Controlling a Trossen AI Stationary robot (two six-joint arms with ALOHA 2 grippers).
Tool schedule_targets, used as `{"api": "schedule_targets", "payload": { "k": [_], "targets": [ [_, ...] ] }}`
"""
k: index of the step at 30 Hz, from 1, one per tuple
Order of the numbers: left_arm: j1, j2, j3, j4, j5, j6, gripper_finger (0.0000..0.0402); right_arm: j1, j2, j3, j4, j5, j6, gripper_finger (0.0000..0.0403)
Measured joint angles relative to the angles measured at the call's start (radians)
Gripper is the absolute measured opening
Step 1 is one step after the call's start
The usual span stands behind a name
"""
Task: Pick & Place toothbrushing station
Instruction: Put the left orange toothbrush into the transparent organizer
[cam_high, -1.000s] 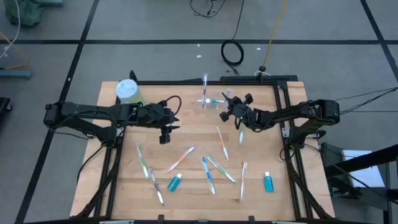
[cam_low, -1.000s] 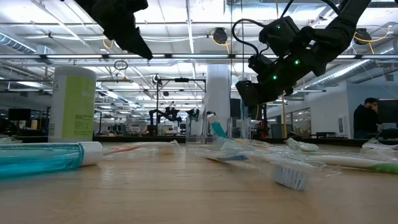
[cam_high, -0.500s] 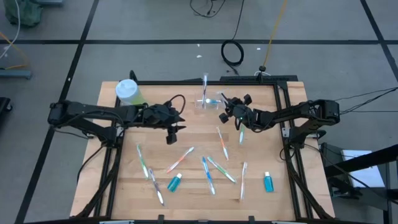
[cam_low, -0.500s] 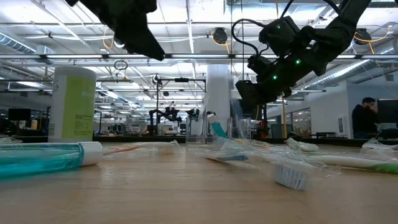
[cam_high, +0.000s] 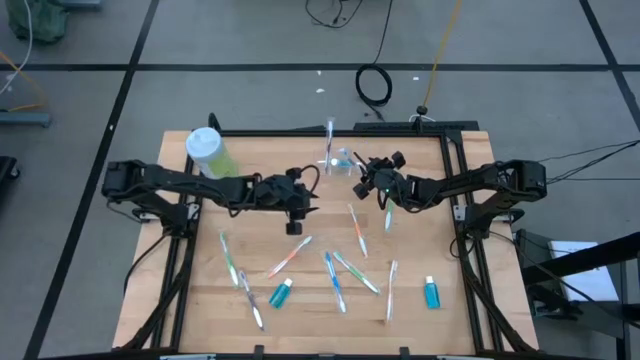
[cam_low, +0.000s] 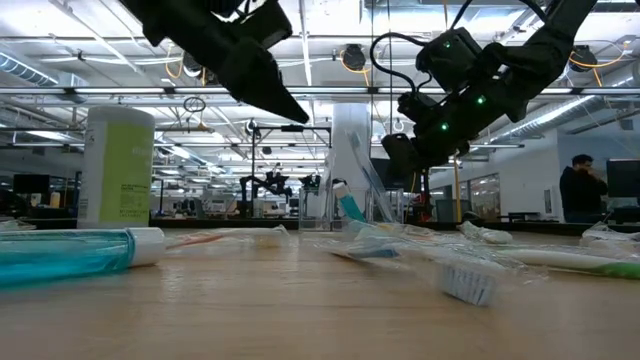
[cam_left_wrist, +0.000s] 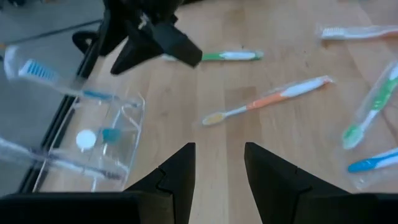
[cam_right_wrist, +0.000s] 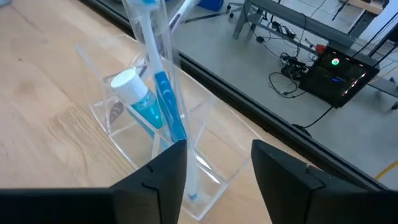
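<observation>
The small clear cup (cam_high: 335, 161) stands near the table's far edge. It holds a wrapped blue toothbrush (cam_right_wrist: 166, 106), other brushes and a white-capped teal tube (cam_right_wrist: 134, 90). My right gripper (cam_high: 366, 180) is open, just right of the cup, with its fingers on the cup's near side in the right wrist view (cam_right_wrist: 217, 174). My left gripper (cam_high: 293, 207) is open and empty above the table's middle. An orange toothbrush (cam_left_wrist: 267, 96) lies ahead of it. Several wrapped toothbrushes (cam_high: 335, 275) and two teal tubes (cam_high: 281, 292) (cam_high: 432, 293) lie flat on the table.
A tall green bottle with a white cap (cam_high: 207, 150) stands at the table's far left corner. A black frame rail (cam_high: 330, 131) runs along the far edge behind the cup. In the low view a teal tube (cam_low: 70, 255) lies close to the camera.
My left gripper has moved toward the table's right edge, closer to the cup and to my right gripper. In the low view a toothbrush now stands slanted in the cup where none stood before. My right gripper has stayed by the cup.
</observation>
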Motion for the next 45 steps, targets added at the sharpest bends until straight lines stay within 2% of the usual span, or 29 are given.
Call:
{"api": "schedule_targets", "payload": {
  "k": [3, 8, 11, 14, 18, 21, 25, 27, 31, 34, 37, 42, 45],
  "targets": [
    [0.003, 0.027, 0.0, 0.059, -0.017, 0.086, 0.0145, 0.0, 0.0, 0.0, -0.001, 0.0, -0.048, 0.0173],
    [0.033, 0.08, 0.0, 0.277, -0.227, 0.166, 0.0145, -0.001, 0.0, 0.0, 0.006, 0.002, -0.146, 0.017],
    [0.081, 0.117, 0.0, 0.382, -0.223, 0.198, 0.0145, -0.002, 0.0, 0.0, 0.007, 0.002, -0.151, 0.0171],
    [0.137, 0.17, 0.02, 0.403, -0.148, 0.143, 0.0145, -0.002, 0.0, 0.0, 0.005, 0.002, -0.134, 0.017],
    [0.194, 0.258, 0.049, 0.397, -0.054, 0.125, 0.0145, -0.002, 0.0, 0.0, 0.005, 0.0, -0.089, 0.0168],
    [0.212, 0.318, 0.091, 0.376, -0.051, 0.14, 0.0145, -0.002, 0.0, 0.0, 0.007, 0.0, -0.053, 0.0167],
    [0.222, 0.377, 0.172, 0.237, -0.054, 0.14, 0.0145, -0.002, 0.0, 0.0, -0.002, -0.001, -0.033, 0.0167],
    [0.222, 0.403, 0.202, 0.18, -0.093, 0.14, 0.0145, -0.001, 0.0, 0.0, -0.009, -0.001, -0.033, 0.0166],
    [0.221, 0.417, 0.243, 0.181, -0.212, 0.149, 0.0145, -0.001, 0.0, 0.0, -0.018, -0.001, -0.033, 0.0167],
    [0.228, 0.417, 0.255, 0.178, -0.234, 0.166, 0.0145, -0.001, 0.0, 0.0, -0.021, -0.001, -0.033, 0.0165],
    [0.236, 0.417, 0.263, 0.176, -0.231, 0.155, 0.0145, 0.0, 0.0, 0.0, -0.025, -0.001, -0.033, 0.0164],
    [0.239, 0.419, 0.264, 0.063, -0.107, 0.188, 0.0145, 0.0, 0.0, 0.0, -0.037, -0.001, -0.033, 0.0163],
    [0.237, 0.418, 0.264, 0.042, -0.158, 0.209, 0.0145, 0.0, 0.0, 0.0, -0.041, -0.001, -0.033, 0.0162]
  ]
}}
